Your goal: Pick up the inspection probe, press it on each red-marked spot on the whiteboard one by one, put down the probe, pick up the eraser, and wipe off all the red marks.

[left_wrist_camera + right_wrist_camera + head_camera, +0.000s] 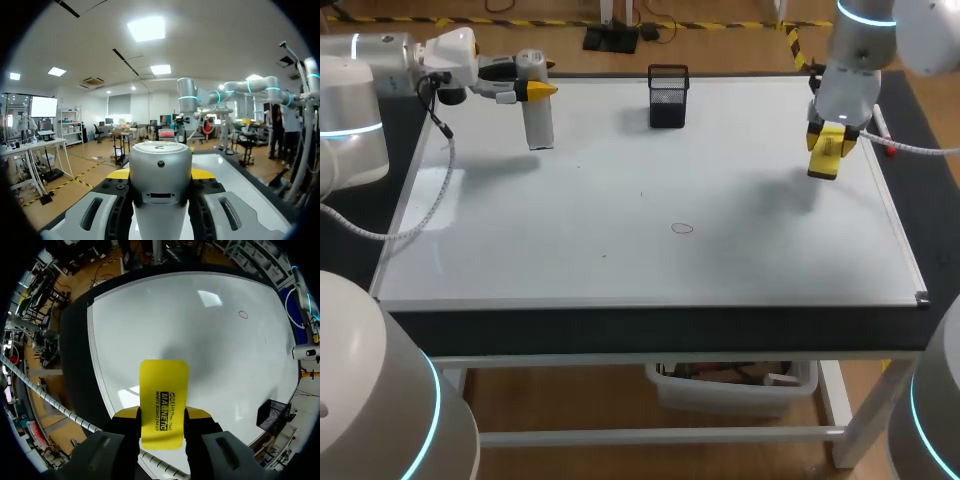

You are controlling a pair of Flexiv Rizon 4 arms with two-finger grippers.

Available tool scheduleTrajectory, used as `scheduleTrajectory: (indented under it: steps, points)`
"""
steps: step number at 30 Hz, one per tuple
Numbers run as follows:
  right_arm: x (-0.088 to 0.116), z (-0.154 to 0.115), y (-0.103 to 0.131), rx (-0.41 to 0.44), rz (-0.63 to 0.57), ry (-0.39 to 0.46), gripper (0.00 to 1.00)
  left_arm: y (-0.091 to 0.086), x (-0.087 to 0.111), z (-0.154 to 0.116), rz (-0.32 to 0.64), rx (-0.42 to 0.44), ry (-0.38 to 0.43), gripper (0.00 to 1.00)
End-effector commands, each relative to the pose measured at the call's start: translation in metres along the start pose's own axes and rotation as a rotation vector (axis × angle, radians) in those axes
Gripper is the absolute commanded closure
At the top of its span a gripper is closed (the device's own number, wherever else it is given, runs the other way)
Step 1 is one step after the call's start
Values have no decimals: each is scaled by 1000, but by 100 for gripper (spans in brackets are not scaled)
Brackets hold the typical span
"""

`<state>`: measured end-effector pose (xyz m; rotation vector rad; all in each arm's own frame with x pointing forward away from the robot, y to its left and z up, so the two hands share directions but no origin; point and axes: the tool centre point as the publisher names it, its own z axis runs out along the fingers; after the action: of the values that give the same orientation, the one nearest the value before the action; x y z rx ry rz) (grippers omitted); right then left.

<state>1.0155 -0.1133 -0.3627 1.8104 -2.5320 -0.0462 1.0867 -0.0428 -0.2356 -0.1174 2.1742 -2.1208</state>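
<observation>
From the head view, the left gripper (538,92) sits out over the far left corner of the whiteboard (740,260), clamped sideways on the probe (539,125). The probe hangs upright with its lower end clear of the surface, parked out of the way, by the look of it. Over on the right, the right gripper (832,138) points down above the board's right side, closed on the yellow eraser (823,163), which is held off the surface. One red ring (682,228) shows near the middle of the board, well apart from both tools, and a black mesh pen cup (668,98) stands at the far edge.

Switch to the left wrist view: the probe's silver body (160,165) fills the gap between the fingers, yellow tips pressed to it from both sides. That's a firm hold, and the camera looks out level, not down at the board.

Now the right wrist view: the eraser (164,390) juts out ahead of the fingers, pinched on both edges, flat face toward the board below. The red ring (243,315) lies well ahead and off to one side, so my read is a carry across and a lowering come before any wipe
</observation>
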Motion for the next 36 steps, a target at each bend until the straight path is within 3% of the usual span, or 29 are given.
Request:
scheduleTrajectory:
  steps: [1,7,12,20,26,36]
  points:
    - [1,-1,0,3,-2,2,100,-1,1,0,2,1,-4,100]
    - [1,-1,0,3,-2,2,100,-1,1,0,2,1,-4,100]
    - [1,-1,0,3,-2,2,100,-9,13,12,28,10,31,100]
    - [1,-1,0,3,-2,2,100,-21,60,35,74,9,136,100]
    - [1,-1,0,3,-2,2,100,-18,98,59,57,33,229,100]
    - [1,-1,0,3,-2,2,100,-6,151,106,4,64,307,100]
